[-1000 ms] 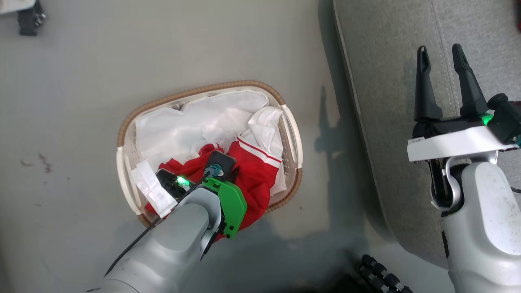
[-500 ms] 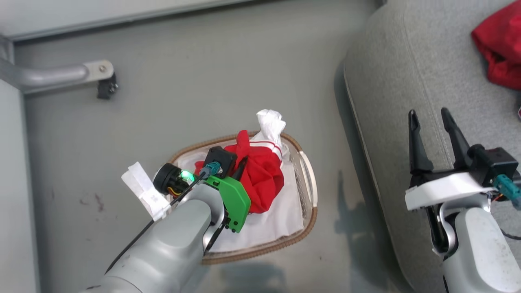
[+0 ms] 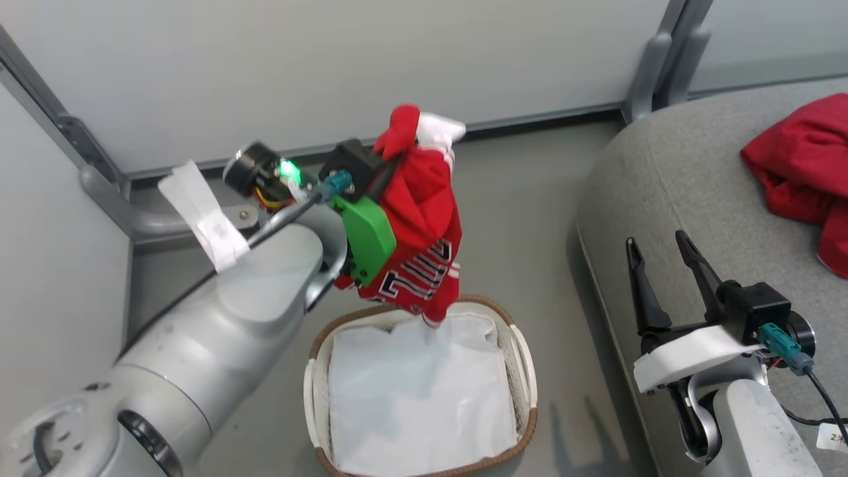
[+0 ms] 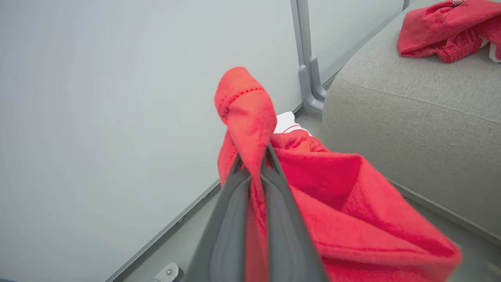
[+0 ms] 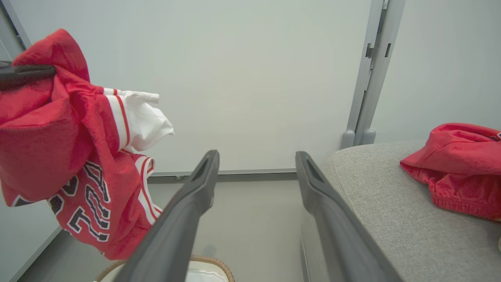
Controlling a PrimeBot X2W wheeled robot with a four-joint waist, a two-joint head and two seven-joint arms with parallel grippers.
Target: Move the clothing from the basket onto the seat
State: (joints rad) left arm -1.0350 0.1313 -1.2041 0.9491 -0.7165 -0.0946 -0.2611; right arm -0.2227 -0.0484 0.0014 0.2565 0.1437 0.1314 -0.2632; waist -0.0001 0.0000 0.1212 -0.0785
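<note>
A red garment (image 3: 424,218) with white sleeve, striped trim and black-and-white lettering hangs in the air above the basket (image 3: 525,344). My left gripper (image 3: 392,158) is shut on a bunched fold of this garment (image 4: 332,203) near its top, and its fingers (image 4: 274,196) pinch the cloth. The garment's lower hem dangles just over the basket's far rim. Inside the basket lies the white liner (image 3: 417,391). A second red garment (image 3: 801,159) lies on the grey seat (image 3: 695,199) at the right. My right gripper (image 3: 656,255) is open with nothing in it, over the seat's near edge.
A pale wall (image 3: 331,66) with grey metal posts (image 3: 652,63) stands behind the basket. A grey floor strip (image 3: 517,199) separates basket and seat. In the right wrist view the seat (image 5: 391,215) lies right of my open fingers (image 5: 195,188), the hanging garment (image 5: 58,156) to their left.
My left arm has lifted the red garment out of the basket and high above it, leaving the liner inside. The head camera has tilted up, bringing the wall and more seat into view.
</note>
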